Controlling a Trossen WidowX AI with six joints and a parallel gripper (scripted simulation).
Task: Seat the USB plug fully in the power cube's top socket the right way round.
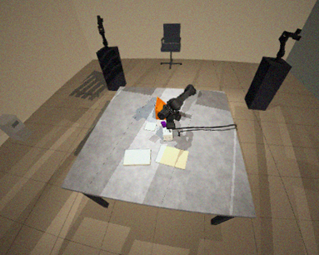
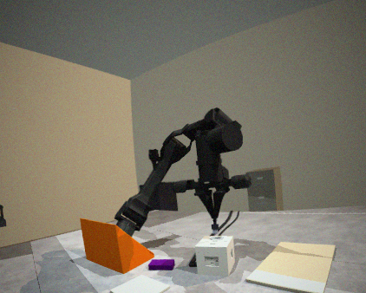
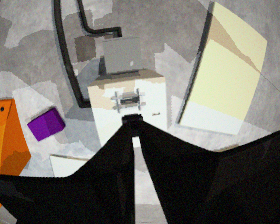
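The white power cube point(image 1: 168, 135) point(image 2: 214, 257) point(image 3: 108, 105) stands on the table with its socket point(image 3: 128, 100) facing up. My gripper point(image 1: 169, 127) point(image 2: 213, 220) point(image 3: 134, 128) points straight down over the cube and is shut on the small dark USB plug point(image 2: 214, 227) point(image 3: 130, 120). The plug hangs just above the socket, with a small gap to the cube's top. Black cables trail away across the table behind the cube.
An orange wedge point(image 1: 160, 105) point(image 2: 110, 244) point(image 3: 9, 137) and a purple block point(image 1: 163, 123) point(image 2: 161, 263) point(image 3: 45, 123) lie left of the cube. A cream pad point(image 1: 137, 157) point(image 2: 139, 285) and a yellow pad point(image 1: 173, 156) point(image 2: 299, 264) point(image 3: 228, 66) lie in front.
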